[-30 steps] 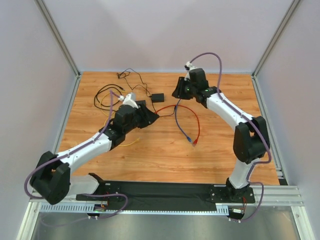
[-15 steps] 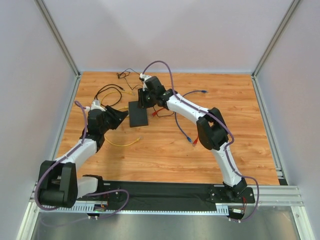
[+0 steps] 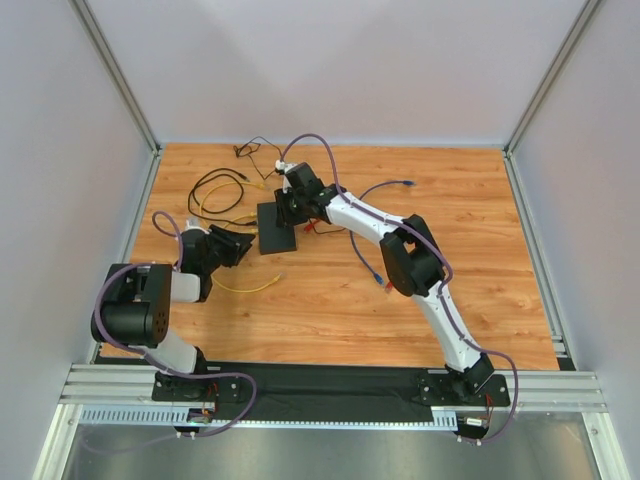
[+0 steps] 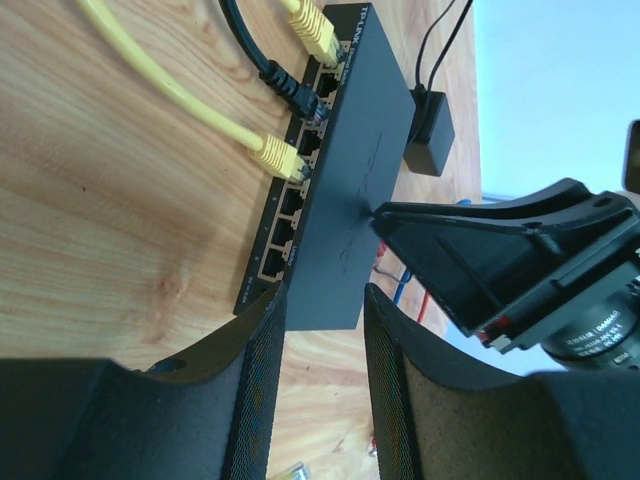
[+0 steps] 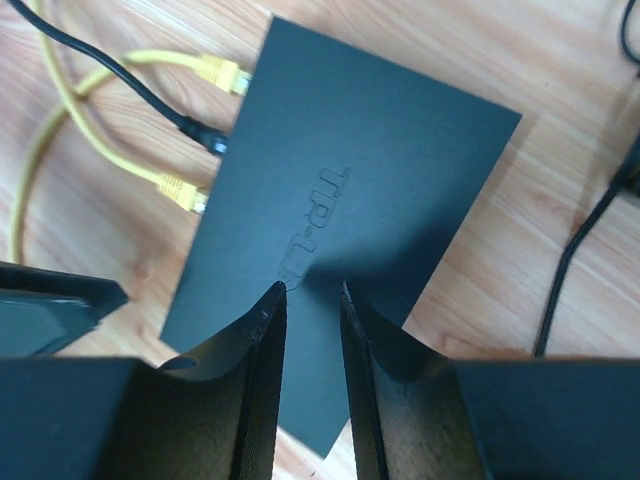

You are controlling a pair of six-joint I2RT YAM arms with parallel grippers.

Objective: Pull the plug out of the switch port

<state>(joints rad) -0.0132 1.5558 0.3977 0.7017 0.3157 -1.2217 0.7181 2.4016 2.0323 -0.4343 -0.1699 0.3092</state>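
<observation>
Right gripper [image 5: 312, 292], slightly parted, pins the flat matte-black switch [image 5: 370, 150]; I align the half-spread, empty left gripper [image 4: 325, 300] with 1 yellow plastic plug [image 4: 278, 158].

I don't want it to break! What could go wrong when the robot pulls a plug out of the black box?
1. Three plugs sit close together in the switch: the near yellow plug, the black plug and the far yellow plug. The open left gripper might catch the wrong one.
2. The right gripper only seems to press on the switch's top without clamping it, so the switch could slide or tip during the pull.
</observation>
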